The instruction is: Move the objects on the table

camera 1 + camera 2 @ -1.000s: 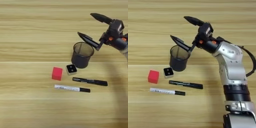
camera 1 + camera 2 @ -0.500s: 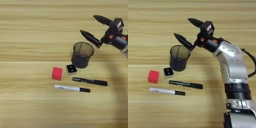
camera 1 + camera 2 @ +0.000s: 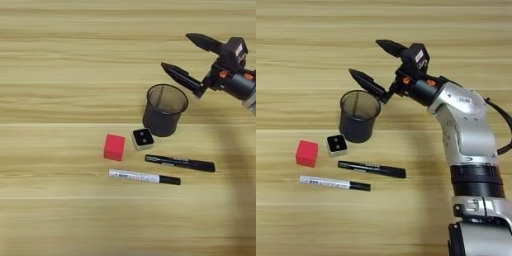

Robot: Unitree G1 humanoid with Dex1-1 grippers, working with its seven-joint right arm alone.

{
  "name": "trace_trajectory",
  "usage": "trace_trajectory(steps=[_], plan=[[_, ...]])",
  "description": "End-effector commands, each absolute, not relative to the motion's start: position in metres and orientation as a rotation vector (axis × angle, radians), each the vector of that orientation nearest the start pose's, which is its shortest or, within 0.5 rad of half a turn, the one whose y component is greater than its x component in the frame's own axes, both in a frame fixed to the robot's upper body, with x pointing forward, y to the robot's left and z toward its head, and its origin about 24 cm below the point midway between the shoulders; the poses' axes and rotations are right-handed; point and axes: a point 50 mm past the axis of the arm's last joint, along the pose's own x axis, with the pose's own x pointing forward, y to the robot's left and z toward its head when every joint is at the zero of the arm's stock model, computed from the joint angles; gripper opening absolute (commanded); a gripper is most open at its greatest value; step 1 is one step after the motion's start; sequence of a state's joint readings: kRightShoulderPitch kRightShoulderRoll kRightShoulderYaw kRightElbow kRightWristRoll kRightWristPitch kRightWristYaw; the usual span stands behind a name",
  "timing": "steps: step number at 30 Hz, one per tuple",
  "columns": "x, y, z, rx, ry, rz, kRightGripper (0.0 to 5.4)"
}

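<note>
Wood table (image 3: 50, 75): bears all items.
Cup (image 3: 164, 109): upright, centre-right.
Markers: black (image 3: 180, 163) above white (image 3: 144, 177), below cup.
Gripper (image 3: 370, 61): fingers spread wide, empty, above cup's far rim.

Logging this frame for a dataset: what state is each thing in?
Pen cup: upright, nothing visible inside.
Black marker: lying flat, capped.
White marker: lying flat, black cap on.
Red cube: resting on table.
White block: dotted face up.
End effector: open, holding nothing.
</note>
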State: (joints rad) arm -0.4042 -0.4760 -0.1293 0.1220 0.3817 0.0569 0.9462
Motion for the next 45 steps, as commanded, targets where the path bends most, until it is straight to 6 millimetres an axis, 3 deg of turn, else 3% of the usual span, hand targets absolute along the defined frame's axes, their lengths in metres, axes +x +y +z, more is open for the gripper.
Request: trace_trajectory(steps=[1,16,30,45], plan=[[0.304,-0.208,0.187,-0.28,-0.34,0.848,5.39],[0.304,-0.208,0.179,-0.269,-0.296,0.862,5.39],[0.307,-0.213,0.153,-0.272,-0.143,0.873,5.39],[0.318,-0.215,0.142,-0.291,-0.076,0.774,5.39]])
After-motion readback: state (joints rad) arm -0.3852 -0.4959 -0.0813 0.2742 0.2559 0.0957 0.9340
